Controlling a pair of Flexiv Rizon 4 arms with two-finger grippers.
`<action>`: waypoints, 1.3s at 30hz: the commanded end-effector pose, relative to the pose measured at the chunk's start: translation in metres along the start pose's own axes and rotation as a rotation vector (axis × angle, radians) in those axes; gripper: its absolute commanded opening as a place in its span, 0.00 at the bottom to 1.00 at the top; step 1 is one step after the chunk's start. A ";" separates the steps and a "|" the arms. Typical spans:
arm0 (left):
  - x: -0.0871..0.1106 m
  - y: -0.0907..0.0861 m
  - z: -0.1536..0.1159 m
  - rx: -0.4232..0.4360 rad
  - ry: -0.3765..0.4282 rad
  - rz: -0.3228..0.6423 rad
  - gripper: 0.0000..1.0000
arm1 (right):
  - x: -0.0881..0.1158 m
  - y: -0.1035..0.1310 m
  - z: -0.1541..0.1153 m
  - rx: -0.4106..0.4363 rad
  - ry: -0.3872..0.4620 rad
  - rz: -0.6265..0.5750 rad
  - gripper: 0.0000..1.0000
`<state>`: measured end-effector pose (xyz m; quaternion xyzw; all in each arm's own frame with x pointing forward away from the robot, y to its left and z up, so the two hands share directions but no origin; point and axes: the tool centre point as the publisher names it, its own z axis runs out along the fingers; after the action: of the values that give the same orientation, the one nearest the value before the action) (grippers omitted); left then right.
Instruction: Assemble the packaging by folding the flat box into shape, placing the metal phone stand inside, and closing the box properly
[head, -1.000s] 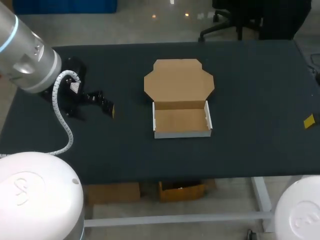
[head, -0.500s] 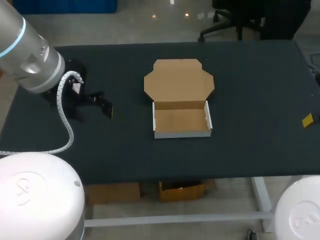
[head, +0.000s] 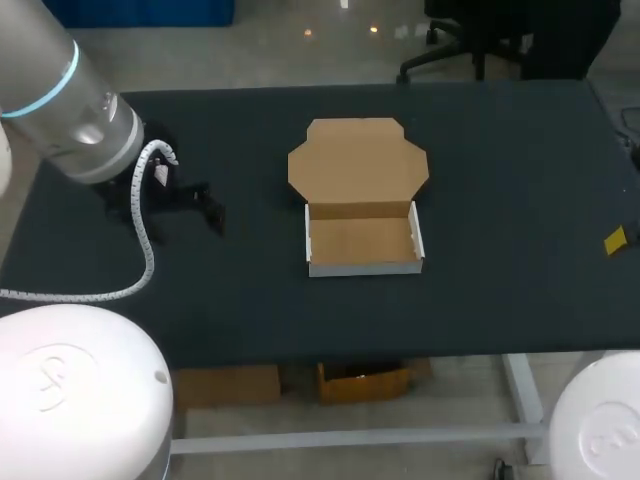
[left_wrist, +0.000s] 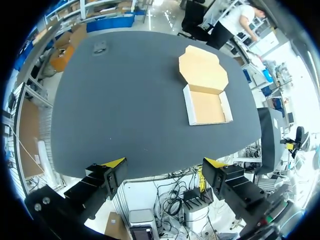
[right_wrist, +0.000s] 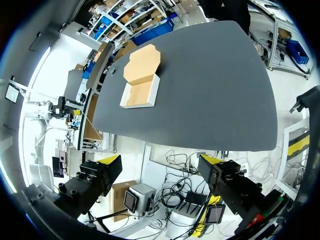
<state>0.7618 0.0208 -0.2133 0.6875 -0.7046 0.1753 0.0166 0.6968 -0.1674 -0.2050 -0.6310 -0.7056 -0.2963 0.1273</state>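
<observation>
The cardboard box (head: 362, 243) stands mid-table as a shallow white-sided tray, with its brown lid (head: 358, 165) lying flat behind it. The tray is empty. My left gripper (head: 208, 208) hovers over the table's left part, well left of the box, open and empty. In the left wrist view its fingers (left_wrist: 165, 162) stand wide apart with the box (left_wrist: 207, 107) far ahead. A small grey object (left_wrist: 100, 47), possibly the phone stand, lies near the far corner. My right gripper (right_wrist: 160, 159) is open off the table's right side, with the box (right_wrist: 140, 95) far ahead; one yellow tip (head: 617, 240) shows in the head view.
The black table (head: 500, 150) carries nothing else that I can see. My left arm (head: 70, 110) and its white cable (head: 140, 250) hang over the table's left end.
My left arm has swung a little toward the back of the table, and its gripper's yellow tip has turned out of the head view. The box has not moved.
</observation>
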 end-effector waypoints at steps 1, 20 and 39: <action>-0.001 -0.014 0.017 -0.021 -0.026 -0.020 1.00 | 0.000 -0.001 -0.001 -0.001 0.002 -0.001 1.00; -0.041 -0.046 0.062 -0.069 -0.125 -0.119 1.00 | 0.000 -0.001 -0.001 -0.001 0.002 -0.001 1.00; -0.095 -0.082 0.113 -0.177 -0.135 -0.177 1.00 | 0.000 -0.001 -0.001 -0.001 0.002 -0.001 1.00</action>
<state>0.8582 0.0825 -0.3174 0.7541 -0.6510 0.0843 0.0233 0.6969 -0.1674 -0.2050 -0.6310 -0.7056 -0.2962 0.1274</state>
